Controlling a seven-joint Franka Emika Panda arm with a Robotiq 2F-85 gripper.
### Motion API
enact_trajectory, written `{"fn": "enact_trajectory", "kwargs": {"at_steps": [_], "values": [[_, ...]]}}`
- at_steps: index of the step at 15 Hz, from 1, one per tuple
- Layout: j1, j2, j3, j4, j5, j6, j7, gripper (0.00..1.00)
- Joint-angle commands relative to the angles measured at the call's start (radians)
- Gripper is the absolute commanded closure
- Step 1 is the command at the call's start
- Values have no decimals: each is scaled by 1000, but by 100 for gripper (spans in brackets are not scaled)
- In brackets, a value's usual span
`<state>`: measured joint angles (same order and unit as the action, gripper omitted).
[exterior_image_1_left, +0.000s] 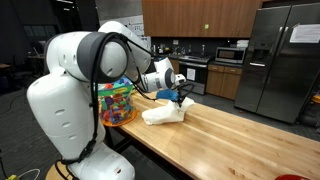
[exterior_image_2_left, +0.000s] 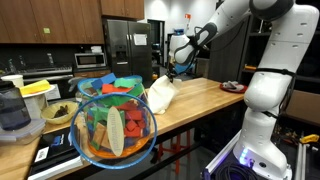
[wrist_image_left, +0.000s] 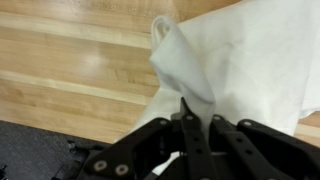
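Observation:
A white cloth (wrist_image_left: 235, 60) lies bunched on the wooden table (wrist_image_left: 70, 70). In the wrist view my gripper (wrist_image_left: 190, 108) is shut on a pinched fold of it, the fabric rising in a peak between the dark fingers (wrist_image_left: 186, 130). Both exterior views show the cloth (exterior_image_1_left: 165, 114) (exterior_image_2_left: 161, 93) lifted at one edge under the gripper (exterior_image_1_left: 178, 97) (exterior_image_2_left: 176, 68), the rest resting on the tabletop.
A clear bowl of colourful toys (exterior_image_1_left: 116, 102) (exterior_image_2_left: 113, 122) stands near the table's end. A small red dish (exterior_image_2_left: 233, 87) sits on the table's far part. Fridge (exterior_image_1_left: 278, 60) and kitchen counters stand behind.

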<state>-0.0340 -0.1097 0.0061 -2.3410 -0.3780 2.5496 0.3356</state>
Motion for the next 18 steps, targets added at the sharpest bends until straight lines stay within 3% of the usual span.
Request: {"fn": "enact_trajectory", "kwargs": {"at_steps": [1,11,18], "values": [[14,-16,36,38,11,-60,29,99],[105,-12,166,56,-39,-95,64,99],[134,-11,202,44,-76,-81,59,99]]}}
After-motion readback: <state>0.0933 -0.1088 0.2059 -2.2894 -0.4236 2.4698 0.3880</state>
